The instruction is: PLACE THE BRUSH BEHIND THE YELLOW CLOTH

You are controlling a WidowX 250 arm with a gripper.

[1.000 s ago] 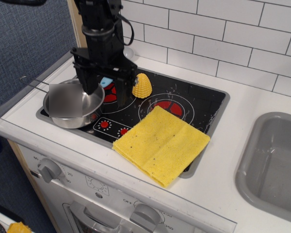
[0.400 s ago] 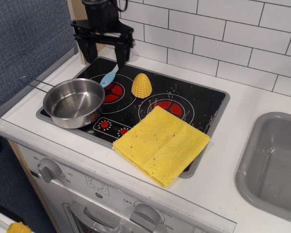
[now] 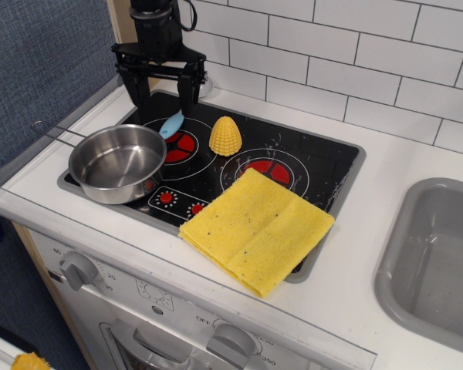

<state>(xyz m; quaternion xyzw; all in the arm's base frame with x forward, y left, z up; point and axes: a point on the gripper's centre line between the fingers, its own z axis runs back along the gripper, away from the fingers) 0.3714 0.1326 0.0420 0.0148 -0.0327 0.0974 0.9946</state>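
The black robot gripper hangs with jaws spread wide, holding nothing, behind the round steel pot. The small light-blue plastic brush lies just behind the pot's rim; the ridged yellow corn cob stands right of the pot, the large bright-yellow square cloth farther right and nearer the front

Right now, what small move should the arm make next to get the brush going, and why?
Probably lower the gripper straight down onto the brush. It hangs open above the brush, which lies untouched on the stovetop between the pot and the corn cob, far from the yellow cloth.
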